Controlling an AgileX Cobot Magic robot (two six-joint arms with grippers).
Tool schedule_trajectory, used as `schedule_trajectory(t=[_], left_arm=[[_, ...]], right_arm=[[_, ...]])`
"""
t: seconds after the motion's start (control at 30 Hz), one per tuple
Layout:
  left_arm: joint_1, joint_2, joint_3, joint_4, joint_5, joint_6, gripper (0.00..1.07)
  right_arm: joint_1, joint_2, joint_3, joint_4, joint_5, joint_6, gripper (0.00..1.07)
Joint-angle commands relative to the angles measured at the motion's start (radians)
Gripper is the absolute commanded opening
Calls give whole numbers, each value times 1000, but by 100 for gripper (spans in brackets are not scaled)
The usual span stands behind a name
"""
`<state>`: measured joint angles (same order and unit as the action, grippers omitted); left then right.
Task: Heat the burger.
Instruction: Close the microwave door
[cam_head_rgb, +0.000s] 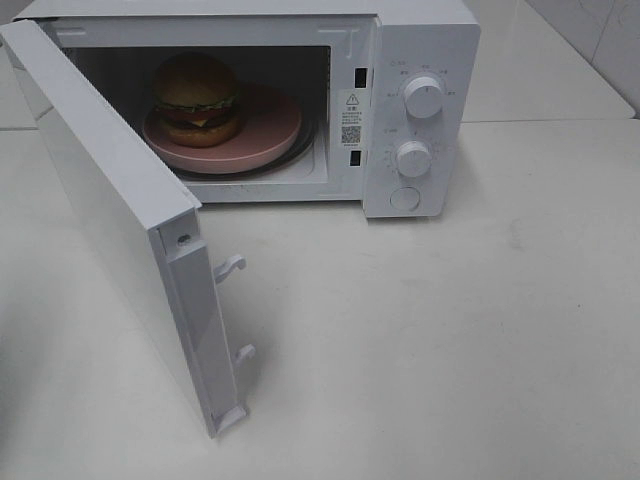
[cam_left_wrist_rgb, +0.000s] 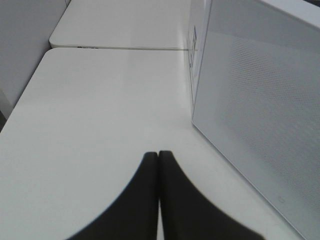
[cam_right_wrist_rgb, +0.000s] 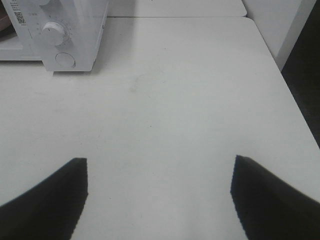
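Exterior high view: I see the white microwave (cam_head_rgb: 420, 40) standing by the far edge of the tabletop (cam_head_rgb: 450, 330), its front facing the near edge
Door: the door (cam_head_rgb: 100, 200) is swung wide open on its left-side hinge, its free edge pointing toward the near edge of the tabletop, with two latch hooks (cam_head_rgb: 230, 267) showing on that edge
Burger: the burger (cam_head_rgb: 197, 97) sits upright inside the microwave's cavity on the pink plate (cam_head_rgb: 270, 135), on the plate's left half
Controls: on the right panel I count an upper knob (cam_head_rgb: 423, 98), a lower knob (cam_head_rgb: 412, 158) and a round button (cam_head_rgb: 405, 198) beneath them
Left gripper: in my left wrist view the left gripper (cam_left_wrist_rgb: 158, 155) has its fingers pressed together with nothing between them, above the tabletop and near the door's dotted outer face
Right gripper: in my right wrist view the right gripper (cam_right_wrist_rgb: 159, 161) stands spread wide and holds nothing, over the tabletop, well apart from the microwave's control panel
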<state>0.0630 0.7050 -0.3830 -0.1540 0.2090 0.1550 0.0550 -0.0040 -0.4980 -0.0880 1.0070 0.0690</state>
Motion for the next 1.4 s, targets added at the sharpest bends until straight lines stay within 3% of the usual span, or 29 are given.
schedule_trajectory(t=[0.03,0.2,0.3,0.37,0.4,0.47,0.5,0.53,0.57,0.6,0.67,0.7,0.77,0.8,0.97,1.03,1.07,1.1,1.33,1.4], left_arm=[[-4,60,46,-26,-201,27,0],[-4,162,90,-20,-435,22,0],[-4,226,123,23,-584,12,0],[-4,274,149,119,-707,-42,0],[-4,274,149,119,-707,-42,0],[-4,319,151,230,-744,-139,0],[-4,319,151,230,-744,-139,0],[-4,353,151,317,-768,-211,0],[-4,353,151,317,-768,-211,0],[-4,385,151,408,-803,-272,0],[-4,402,151,458,-826,-300,0],[-4,433,151,538,-878,-346,0],[-4,450,151,561,-896,-366,0],[-4,481,151,604,-931,-404,0],[-41,544,147,625,-976,-408,0],[-114,580,146,604,-994,-372,0],[-114,580,146,604,-994,-372,0],[-160,601,146,560,-994,-341,0],[-289,646,146,393,-1024,-286,0],[-370,679,144,287,-1048,-240,0]], right_arm=[[-7,-28,1,-2,-10,-4,76],[-7,-28,1,-2,-10,-4,76],[-7,-28,1,-2,-10,-4,76],[-7,-28,1,-2,-10,-4,76],[-7,-28,1,-2,-10,-4,76],[-7,-28,1,-2,-10,-4,76],[-7,-28,1,-2,-10,-4,76],[-7,-28,1,-2,-10,-4,76],[-7,-28,1,-2,-10,-4,76],[-7,-28,1,-2,-10,-4,76],[-7,-28,1,-2,-10,-4,76],[-7,-28,1,-2,-10,-4,76],[-7,-28,1,-2,-10,-4,76],[-7,-28,1,-2,-10,-4,76],[-7,-28,1,-2,-10,-4,76],[-7,-28,1,-2,-10,-4,76],[-7,-28,1,-2,-10,-4,76],[-7,-28,1,-2,-10,-4,76],[-7,-28,1,-2,-10,-4,76],[-7,-28,1,-2,-10,-4,76]])
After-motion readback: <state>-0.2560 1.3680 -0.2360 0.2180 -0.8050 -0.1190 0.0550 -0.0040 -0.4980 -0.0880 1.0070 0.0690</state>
